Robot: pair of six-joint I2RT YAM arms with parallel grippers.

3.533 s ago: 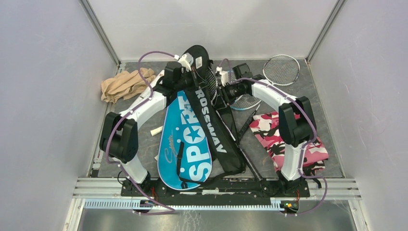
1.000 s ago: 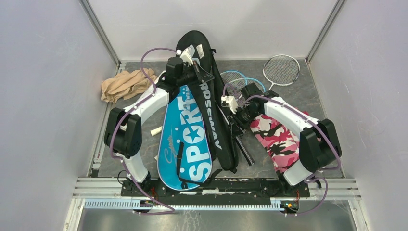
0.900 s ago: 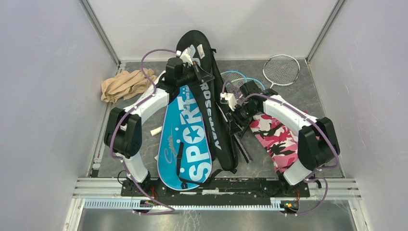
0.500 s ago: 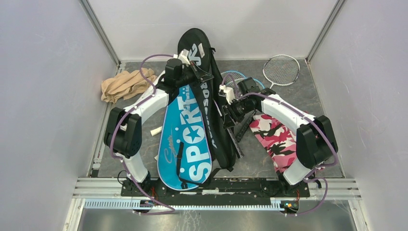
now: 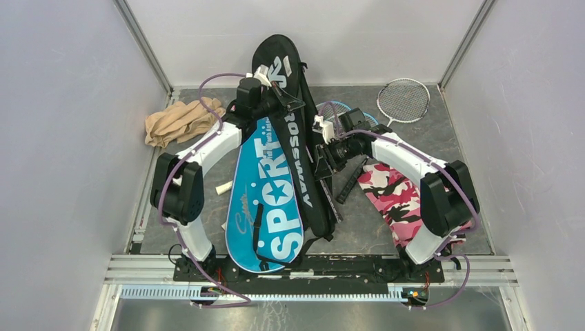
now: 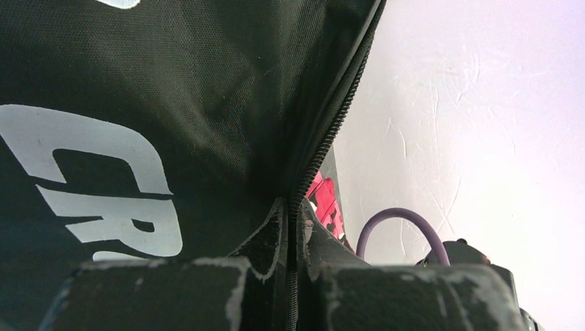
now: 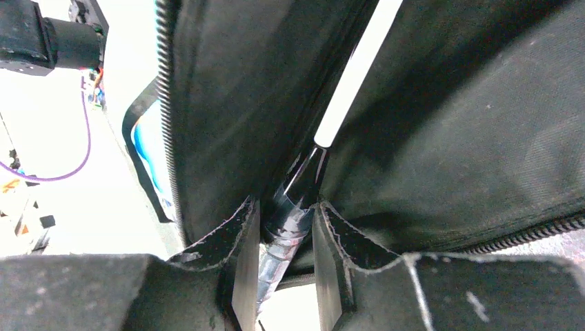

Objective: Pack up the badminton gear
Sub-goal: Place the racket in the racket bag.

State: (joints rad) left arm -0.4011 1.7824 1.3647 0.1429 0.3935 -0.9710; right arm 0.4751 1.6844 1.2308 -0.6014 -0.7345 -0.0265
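Left claw (image 6: 289,221), clamped on the zip edge of the black cover (image 5: 295,162), holds its far end raised; the rest lies over the blue cover (image 5: 268,207). Right claw (image 7: 283,231), closed on the racket (image 7: 295,189) handle, points the shaft into the opening. Risk: the racket may snag the zip, or the thin pinch may slip and collapse the opening.

Centre blocked: black cover (image 5: 293,131) lies over blue cover (image 5: 269,207), front edge to back wall (image 5: 359,34), racket handle (image 7: 296,193) filling its open side. Tan cloth (image 5: 181,118) takes L rear, pink camo cloth (image 5: 397,200) the R side, silver racket (image 5: 403,100) R rear. Bare table (image 5: 455,131) btw those two & beside camo cloth's L edge.
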